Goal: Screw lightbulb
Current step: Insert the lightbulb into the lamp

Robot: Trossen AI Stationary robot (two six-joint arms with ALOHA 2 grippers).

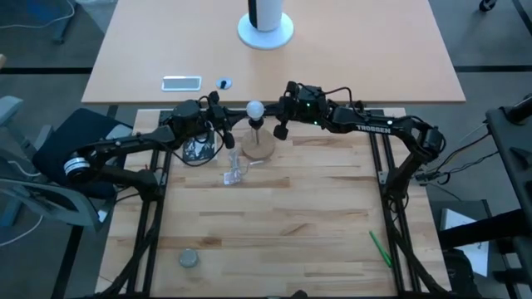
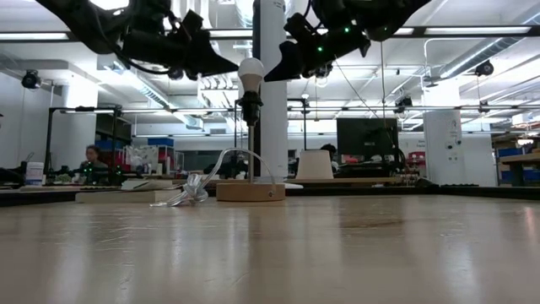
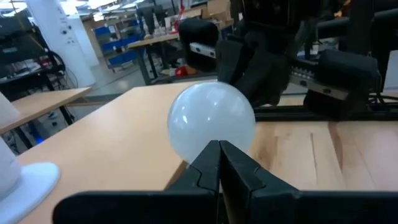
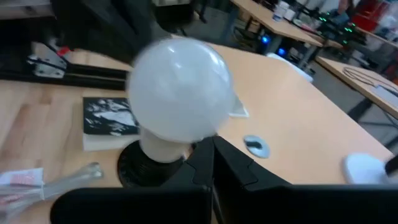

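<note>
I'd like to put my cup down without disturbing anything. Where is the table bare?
The near middle of the table is bare, between the small grey disc and the green pen. The far side is crowded: left gripper and right gripper flank the lightbulb on its wooden base, beside clear plastic.

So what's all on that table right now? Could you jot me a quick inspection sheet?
Surface: light wooden table.
Job's things: lightbulb upright in a socket on a round wooden base.
Clutter: clear plastic packaging, black-and-white card, small grey disc, green stick.
Grippers: left gripper and right gripper flank the bulb, jaws shut, holding nothing.
Cables: thin cord by the base.
Surroundings: second table with white stand, phone.
</note>
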